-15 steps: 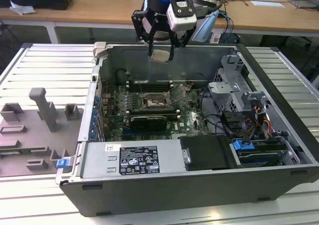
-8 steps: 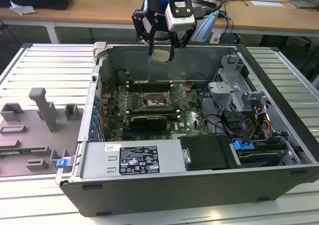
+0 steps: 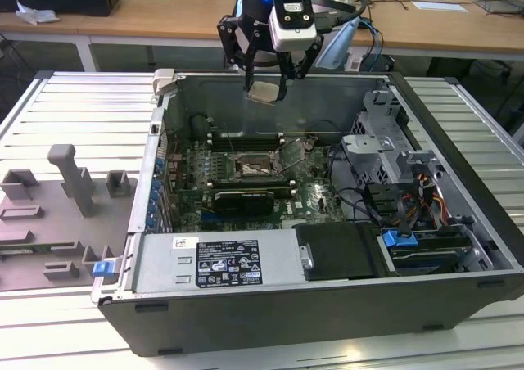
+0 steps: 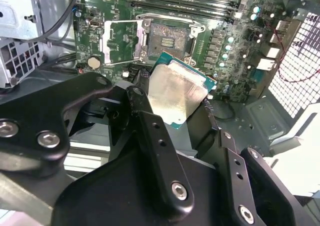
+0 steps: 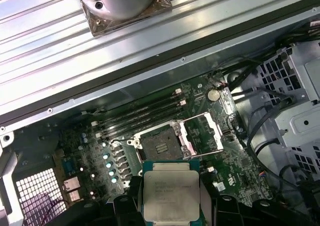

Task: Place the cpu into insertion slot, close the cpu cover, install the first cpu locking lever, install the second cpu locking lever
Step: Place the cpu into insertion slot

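My gripper point(image 3: 265, 90) hangs above the open computer case, shut on the cpu point(image 3: 264, 92), a flat square chip with a silvery top. In both wrist views the cpu point(image 4: 176, 92) point(image 5: 171, 196) sits clamped by its edges between the black fingers point(image 4: 145, 111). The insertion slot point(image 3: 252, 169) point(image 4: 170, 38) point(image 5: 159, 147) lies bare on the green board, well below the chip. The cpu cover point(image 5: 205, 132) point(image 4: 121, 40) is swung open beside the slot.
Long black memory slots point(image 3: 246, 137) run behind the socket and a black card point(image 3: 241, 200) lies in front of it. A power supply point(image 3: 217, 263) fills the case's near side, and drive cages with cables point(image 3: 385, 153) stand at the exterior view's right. Grey fixtures point(image 3: 78, 182) rest outside.
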### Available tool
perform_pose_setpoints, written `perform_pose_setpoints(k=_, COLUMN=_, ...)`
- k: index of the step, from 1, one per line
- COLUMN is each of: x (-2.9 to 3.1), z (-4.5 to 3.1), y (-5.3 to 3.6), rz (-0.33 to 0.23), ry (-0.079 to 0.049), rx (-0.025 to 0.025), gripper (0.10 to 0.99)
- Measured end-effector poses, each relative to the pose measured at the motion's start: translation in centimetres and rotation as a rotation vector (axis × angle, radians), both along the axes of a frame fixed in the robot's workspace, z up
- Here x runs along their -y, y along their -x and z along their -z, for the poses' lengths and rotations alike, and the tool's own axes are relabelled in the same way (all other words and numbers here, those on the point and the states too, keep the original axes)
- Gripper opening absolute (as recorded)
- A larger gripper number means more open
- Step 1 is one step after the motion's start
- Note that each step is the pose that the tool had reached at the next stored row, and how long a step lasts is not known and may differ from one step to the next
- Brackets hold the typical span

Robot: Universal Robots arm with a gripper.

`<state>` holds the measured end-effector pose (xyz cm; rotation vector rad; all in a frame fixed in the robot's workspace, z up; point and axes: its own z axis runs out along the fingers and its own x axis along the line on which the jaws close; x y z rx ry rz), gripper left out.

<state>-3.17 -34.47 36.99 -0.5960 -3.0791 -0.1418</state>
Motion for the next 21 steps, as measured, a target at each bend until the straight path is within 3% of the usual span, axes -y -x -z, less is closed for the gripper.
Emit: perform_pose_setpoints(k=21, x=0.00, z=0.09, y=0.00, rz=0.135, ry=0.000, rx=0.0001, gripper=0.541)
